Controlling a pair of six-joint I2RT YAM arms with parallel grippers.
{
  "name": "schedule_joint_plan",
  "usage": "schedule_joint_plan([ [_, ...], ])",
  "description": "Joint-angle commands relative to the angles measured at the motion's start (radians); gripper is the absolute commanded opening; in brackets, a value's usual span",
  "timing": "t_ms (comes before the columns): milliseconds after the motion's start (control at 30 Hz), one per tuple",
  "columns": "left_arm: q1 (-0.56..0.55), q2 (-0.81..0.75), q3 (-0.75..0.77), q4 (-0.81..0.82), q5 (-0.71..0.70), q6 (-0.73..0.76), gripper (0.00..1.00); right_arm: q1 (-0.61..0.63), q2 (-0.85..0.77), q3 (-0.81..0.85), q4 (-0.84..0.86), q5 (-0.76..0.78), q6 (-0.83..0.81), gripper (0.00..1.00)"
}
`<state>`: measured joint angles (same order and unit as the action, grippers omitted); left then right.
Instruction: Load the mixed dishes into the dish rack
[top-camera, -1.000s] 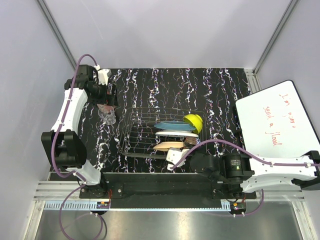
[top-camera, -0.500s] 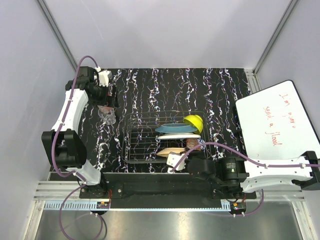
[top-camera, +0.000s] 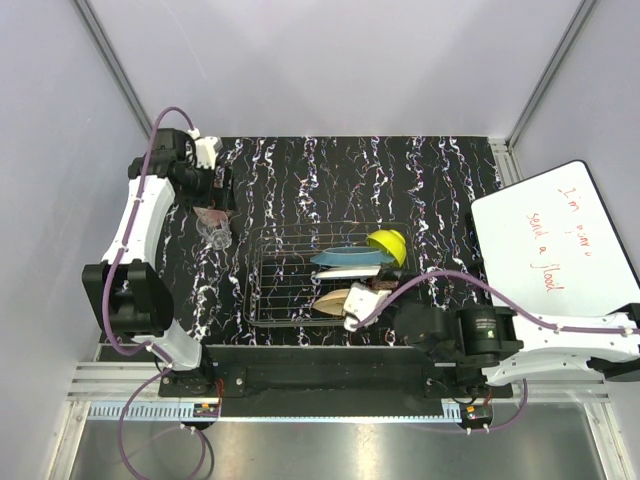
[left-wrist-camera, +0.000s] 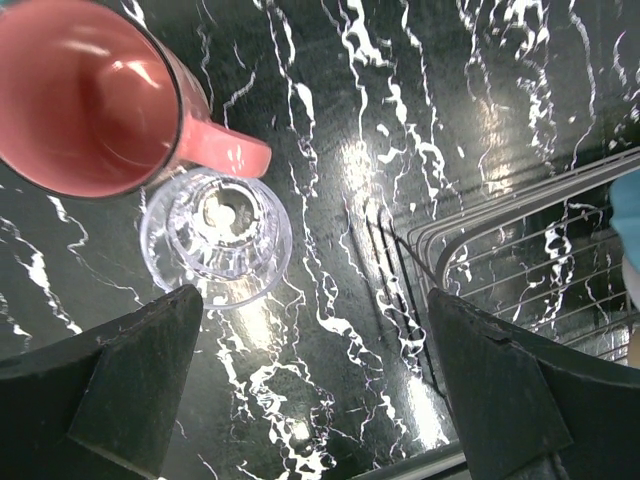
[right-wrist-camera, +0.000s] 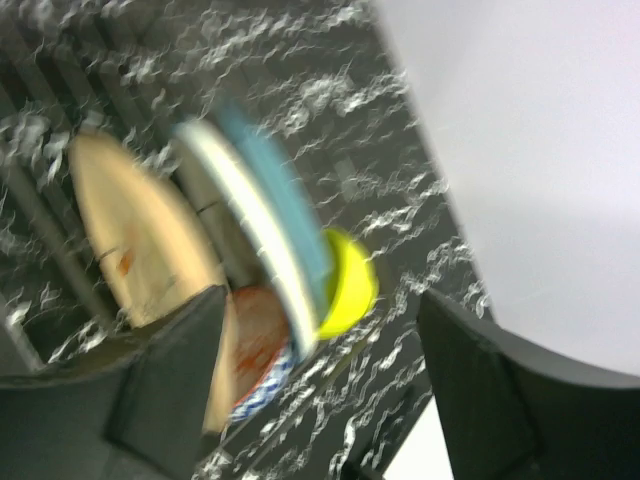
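The dish rack (top-camera: 272, 292) holds the teal plate (top-camera: 345, 256), the white plate (top-camera: 356, 270) and the tan plate (top-camera: 334, 298) on edge. The yellow-green bowl (top-camera: 388, 243) and the red patterned bowl (top-camera: 379, 289) sit at its right end. My right gripper (top-camera: 361, 303) stands open at the rack's near right corner, holding nothing. Its blurred wrist view shows the tan plate (right-wrist-camera: 140, 235), teal plate (right-wrist-camera: 285, 195), yellow-green bowl (right-wrist-camera: 350, 280) and red patterned bowl (right-wrist-camera: 255, 350) beyond the open gripper (right-wrist-camera: 320, 385). The pink mug (left-wrist-camera: 85, 95) and clear glass (left-wrist-camera: 215, 235) stand left of the rack. My left gripper (left-wrist-camera: 315, 390) hovers open over them.
A whiteboard (top-camera: 560, 240) with red writing lies at the table's right edge. The rack's wire corner (left-wrist-camera: 520, 215) is close to the right of the left gripper. Grey walls enclose the black marbled table (top-camera: 330, 180).
The right gripper has gone from shut to open and its arm has shifted slightly up. The tan plate and red bowl now rest free in the rack. The left arm has stayed still.
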<state>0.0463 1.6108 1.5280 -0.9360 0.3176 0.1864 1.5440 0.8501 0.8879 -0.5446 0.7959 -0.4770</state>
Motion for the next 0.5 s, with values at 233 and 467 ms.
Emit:
schedule_joint_plan([
  [233, 0.041, -0.071, 0.069, -0.02, -0.005, -0.001, 0.99, -0.099, 0.124, 0.244, 0.36, 0.065, -0.101, 0.96],
  [467, 0.105, -0.063, 0.006, 0.011, -0.054, 0.012, 0.99, -0.502, 0.292, 0.356, 0.339, -0.241, 0.212, 1.0],
])
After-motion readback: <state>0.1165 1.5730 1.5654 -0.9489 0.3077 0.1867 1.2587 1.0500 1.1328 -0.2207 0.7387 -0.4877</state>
